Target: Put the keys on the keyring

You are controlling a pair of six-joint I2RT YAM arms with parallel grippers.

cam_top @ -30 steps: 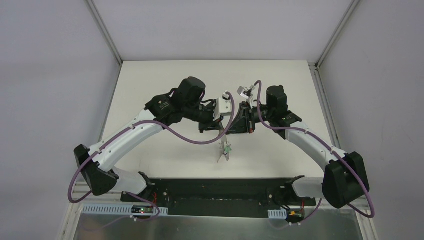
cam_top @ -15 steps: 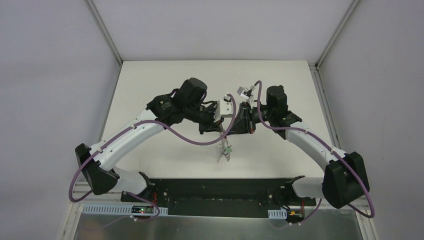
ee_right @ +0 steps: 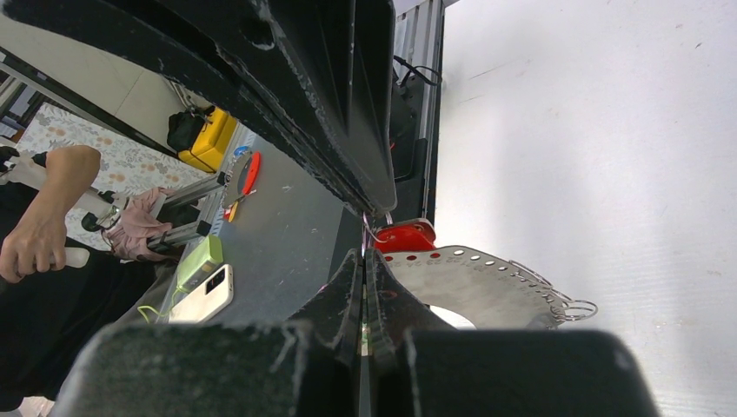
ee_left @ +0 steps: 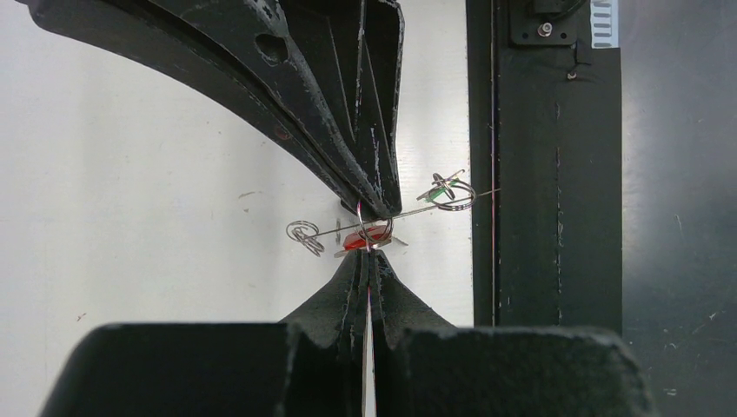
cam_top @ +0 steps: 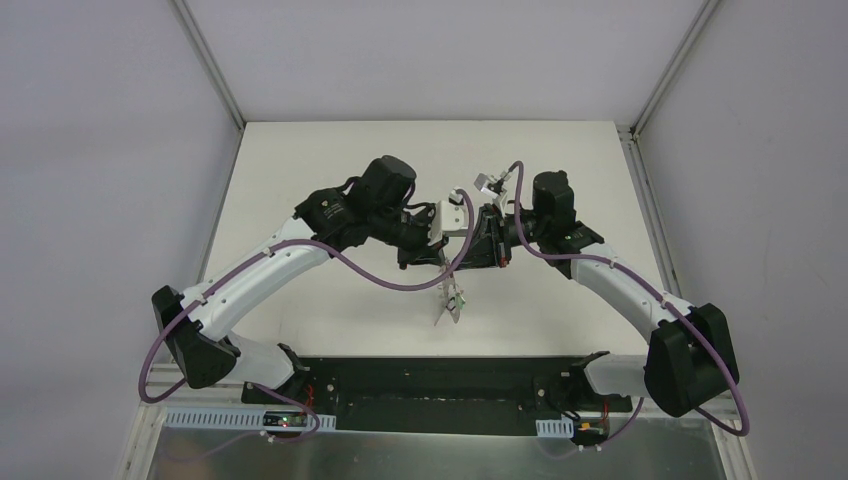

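Note:
Both grippers meet tip to tip above the table's middle. The keyring [ee_right: 487, 287], a flat grey crescent with small holes and wire loops, hangs from them toward the near edge [cam_top: 447, 303]; in the left wrist view it is edge-on [ee_left: 417, 208]. My left gripper [ee_left: 369, 254] is shut on the small split ring of the red key [ee_left: 363, 241]. My right gripper [ee_right: 363, 257] is shut at the keyring's end beside the red key head [ee_right: 404, 236]. The green key [ee_left: 450, 187] hangs on the rim. The black key is out of view.
A black rail [ee_left: 539, 174] runs along the table's near edge under the hanging keyring. The white table [cam_top: 330, 160] has grey walls on three sides. Past the near edge, a person's arm [ee_right: 43, 226] and a phone [ee_right: 204, 295] on a grey bench.
The left wrist has shifted slightly right, toward the right gripper. The hanging keyring has barely moved. Both grippers stay shut.

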